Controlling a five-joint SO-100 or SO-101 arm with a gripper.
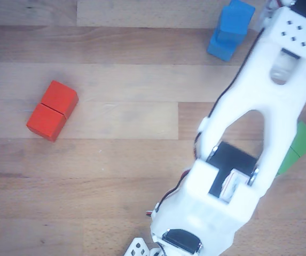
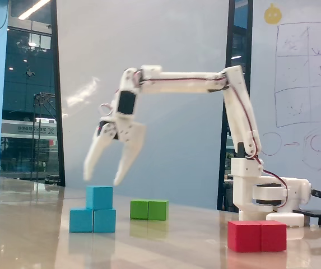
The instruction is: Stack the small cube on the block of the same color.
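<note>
In the fixed view the small cube [image 2: 99, 197] rests on top of the blue block [image 2: 92, 220] on the table. My gripper [image 2: 101, 178] hangs behind the cube, open, with nothing between its white fingers. The other view looks down from above. There the cube [image 1: 237, 16] sits on the blue block [image 1: 221, 44] at the top right, and the white arm covers the gripper's tips.
A green two-segment block [image 2: 149, 209] lies behind and right of the blue stack; it also shows partly under the arm as green block [image 1: 297, 145]. A red two-segment block [image 2: 257, 235] sits at the front right, red block [image 1: 52, 110] in the other view. The arm's base [image 2: 266, 196] stands at the right.
</note>
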